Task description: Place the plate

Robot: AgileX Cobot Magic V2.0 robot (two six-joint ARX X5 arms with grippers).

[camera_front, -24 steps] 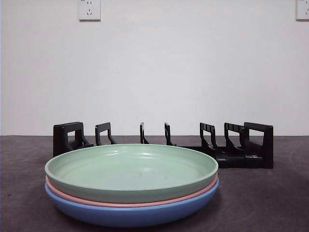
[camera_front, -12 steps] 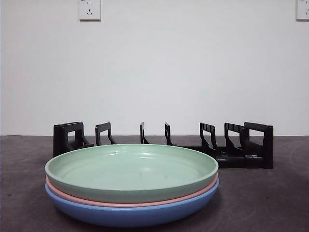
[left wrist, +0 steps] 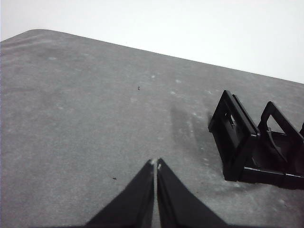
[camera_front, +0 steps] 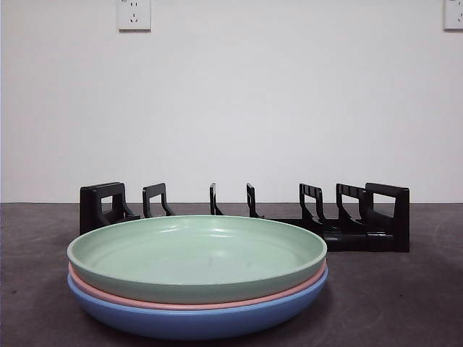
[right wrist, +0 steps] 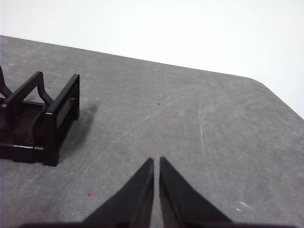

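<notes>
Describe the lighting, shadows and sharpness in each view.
Front view: even, soft light; a faint sheen on the green plate, the black rack behind it crisp. Left wrist view: the rack throws a soft shadow on the grey table; the shut left gripper looks slightly soft. Right wrist view: similar shadow beside the rack; right gripper shut.

A dark grey table [camera_front: 405, 303] fills the lower part of the frame beneath a plain white wall [camera_front: 289, 108]. One white wall socket [camera_front: 134, 14] sits at upper left, another socket [camera_front: 453, 14] at the upper right corner
</notes>
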